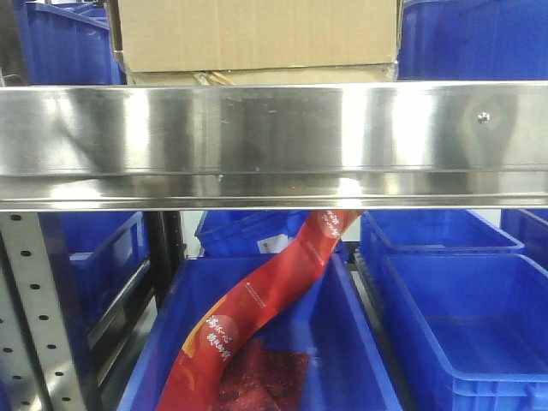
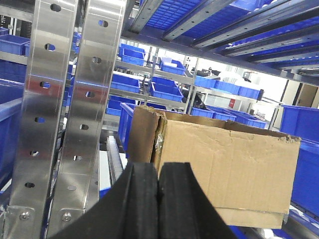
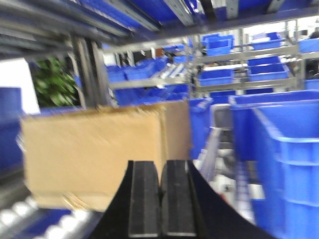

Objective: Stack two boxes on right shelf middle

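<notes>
With its black pads pressed together and nothing between them, the left gripper (image 2: 158, 199) sits low in front of a cardboard box (image 2: 219, 167), apart from it, pointing at the box's torn, open corner. The right gripper (image 3: 160, 199) is likewise closed on nothing, aimed at the opposite end of what looks like the same cardboard; that view is motion-blurred, so I cannot say whether it is one box or two there. Closed pads on either flank suggest, as a judgement, that the arms are set to press or nudge the cardboard from both sides rather than pinch it.

In the front view a box (image 1: 257, 34) rests on the shelf, a strip of cardboard showing below the folded-down flap, above the steel shelf rail (image 1: 274, 141). Whether that strip belongs to the same box or to another I cannot say, so whether a stack is formed on the shelf stays open. Blue bins (image 3: 284, 154) crowd the right side, leaving little lateral room, which may explain why the box sits toward the shelf upright (image 2: 50, 114). Below the rail, a red banner (image 1: 257, 317) trails into a blue bin (image 1: 360, 342), unrelated to the task.
</notes>
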Controlling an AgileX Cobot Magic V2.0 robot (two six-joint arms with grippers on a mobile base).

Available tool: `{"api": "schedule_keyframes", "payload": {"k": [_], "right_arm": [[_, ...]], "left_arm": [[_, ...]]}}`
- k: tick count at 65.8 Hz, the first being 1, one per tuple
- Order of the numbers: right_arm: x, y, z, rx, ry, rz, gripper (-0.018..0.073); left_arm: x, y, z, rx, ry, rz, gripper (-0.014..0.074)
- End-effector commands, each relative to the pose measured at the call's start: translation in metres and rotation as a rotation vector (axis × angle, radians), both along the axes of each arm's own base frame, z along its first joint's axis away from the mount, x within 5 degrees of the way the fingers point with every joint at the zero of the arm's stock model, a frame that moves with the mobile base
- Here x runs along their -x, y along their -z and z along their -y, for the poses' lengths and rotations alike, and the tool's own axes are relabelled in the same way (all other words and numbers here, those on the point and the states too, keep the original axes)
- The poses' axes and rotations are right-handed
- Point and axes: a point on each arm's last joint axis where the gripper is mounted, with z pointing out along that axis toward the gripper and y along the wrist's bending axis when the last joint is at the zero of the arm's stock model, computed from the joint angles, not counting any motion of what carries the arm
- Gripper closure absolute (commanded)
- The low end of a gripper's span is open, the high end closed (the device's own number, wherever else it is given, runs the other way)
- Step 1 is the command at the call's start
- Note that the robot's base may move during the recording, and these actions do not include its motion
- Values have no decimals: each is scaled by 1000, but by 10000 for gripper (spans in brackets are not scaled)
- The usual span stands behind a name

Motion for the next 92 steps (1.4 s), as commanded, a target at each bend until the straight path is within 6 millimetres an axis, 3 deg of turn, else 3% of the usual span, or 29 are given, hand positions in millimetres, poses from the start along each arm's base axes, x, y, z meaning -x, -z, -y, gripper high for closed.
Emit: {"api": "schedule_keyframes", "payload": {"k": [1,20,41,92], "right_arm": [[5,10,2,143,34,1,724],[21,77,17,100,244,-33,724],[28,144,18,100,261,-58,724],[27,145,17,100,259,-47,724]], "left_arm": [[2,-2,0,1,0,25,690],[2,-2,0,1,0,25,690],[2,-2,0,1,0,25,690],[2,-2,0,1,-1,23,690]]}}
